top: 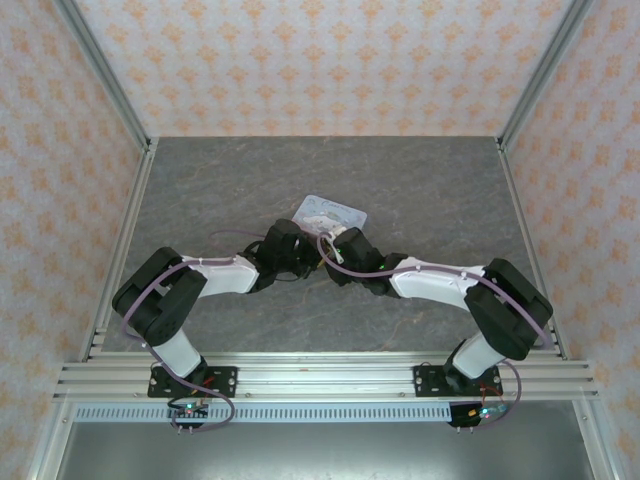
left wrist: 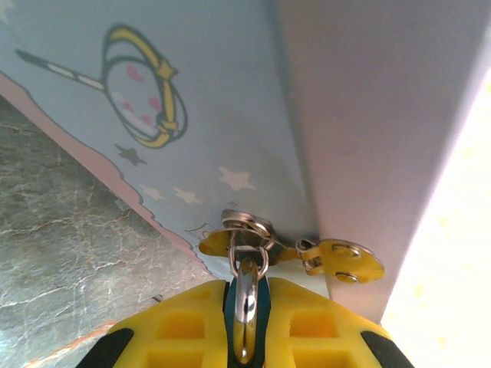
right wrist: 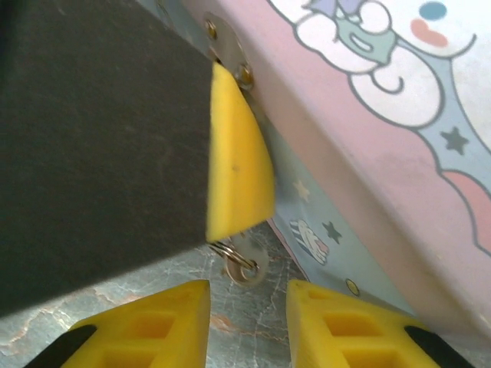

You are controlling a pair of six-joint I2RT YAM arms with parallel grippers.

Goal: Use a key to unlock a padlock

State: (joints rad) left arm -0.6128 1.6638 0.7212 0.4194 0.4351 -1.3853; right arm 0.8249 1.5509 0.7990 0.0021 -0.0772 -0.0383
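— Yellow left fingers [left wrist: 176,322], what are they doing?
— They are shut tight on the padlock [left wrist: 245,314]. It is tiny and dark blue-green, squeezed between them. Its shiny metal loop sticks out at the front.
— Where does the loop go?
— Up to a gold clasp [left wrist: 345,261] on the side of the tin [left wrist: 215,92]. The tin is pale blue with little stars and a pink edge.
— And the right fingers [right wrist: 169,314]?
— Yellow too, and apart, with a gap between them. They hold nothing. Just past the gap hangs a small metal ring [right wrist: 244,268] with a round metal bit on it. I cannot tell if that is the key.
— What is next to it?
— One left finger, just above the ring and right by the tin.
— Where is the tin?
— Seen from above, it lies near the middle of the grey stone-look desk [left wrist: 69,253]. Both arms bend in toward it.
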